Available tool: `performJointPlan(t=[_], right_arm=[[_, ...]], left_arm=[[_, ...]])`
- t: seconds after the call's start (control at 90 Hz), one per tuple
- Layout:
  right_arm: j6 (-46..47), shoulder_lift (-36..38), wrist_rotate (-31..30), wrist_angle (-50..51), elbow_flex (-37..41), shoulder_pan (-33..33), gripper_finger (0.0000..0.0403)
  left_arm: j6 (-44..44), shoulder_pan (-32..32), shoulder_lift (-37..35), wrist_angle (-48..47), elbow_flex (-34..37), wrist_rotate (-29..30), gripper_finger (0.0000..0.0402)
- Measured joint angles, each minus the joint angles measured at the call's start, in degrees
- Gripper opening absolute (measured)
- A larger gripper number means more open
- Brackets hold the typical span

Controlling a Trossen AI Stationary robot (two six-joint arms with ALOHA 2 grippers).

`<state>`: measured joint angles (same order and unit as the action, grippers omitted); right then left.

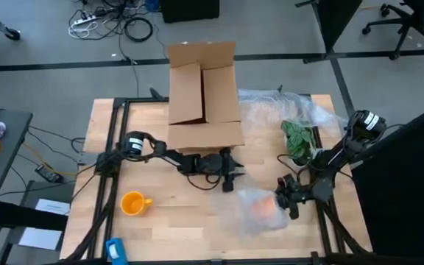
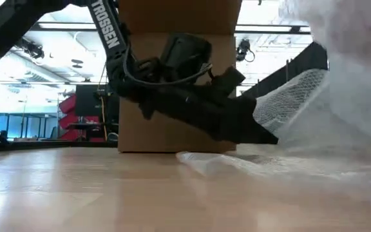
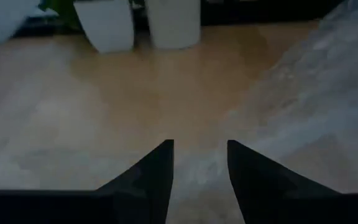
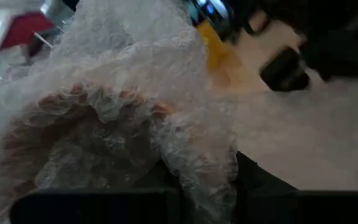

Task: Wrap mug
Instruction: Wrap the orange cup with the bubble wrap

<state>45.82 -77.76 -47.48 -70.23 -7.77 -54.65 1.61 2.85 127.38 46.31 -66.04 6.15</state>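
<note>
The small glossy yellow-orange mug [image 1: 133, 203] with one loop handle stands upright on the wooden tabletop [image 1: 175, 235] near its front-left corner, handle pointing toward the right edge, untouched and well apart from both arms. A brown cardboard box [image 1: 203, 96] with open flaps sits at the middle of the far edge. The left gripper [image 1: 230, 179] lies low over the tabletop just in front of the box, near the centre; its jaws are released, a clear gap showing between the two dark fingers [image 3: 157, 171] in the left wrist view, nothing between them. The tips are at the edge of a crinkly clear bubble-wrap sheet [image 1: 260, 213] bunched up near the front-right part of the tabletop. The right gripper [image 1: 288, 197] is at that bundle's right side, clenched on the wrap, which drapes over its jaws in the right wrist view; an orange-brown shape shows through the layers and cannot be identified. A green leafy plant in white pots [image 1: 298, 140] stands toward the far-right corner on more clear plastic.
</note>
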Motion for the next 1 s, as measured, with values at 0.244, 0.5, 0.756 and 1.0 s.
performJointPlan(t=[0.244, 0.5, 0.756, 1.0], right_arm=[[-7.36, 0.07, -0.70, -6.29, -0.19, -3.97, 0.0025], [-9.14, 0.07, -3.58, -6.30, -0.19, -5.23, 0.0025], [-10.10, 0.07, -3.30, -6.39, -0.19, -3.76, 0.0025], [-7.23, 0.07, -0.93, -5.07, -0.19, -2.17, 0.0025]], left_arm=[[-0.31, 3.65, -10.06, -9.46, 4.18, -4.08, 0.0133], [1.32, 10.27, -23.53, -9.91, 14.37, -1.28, 0.0133], [2.74, 12.29, -13.76, -0.17, 11.26, -2.53, 0.0133], [3.89, 7.37, -1.98, -0.17, -1.81, -2.61, 0.0133]])
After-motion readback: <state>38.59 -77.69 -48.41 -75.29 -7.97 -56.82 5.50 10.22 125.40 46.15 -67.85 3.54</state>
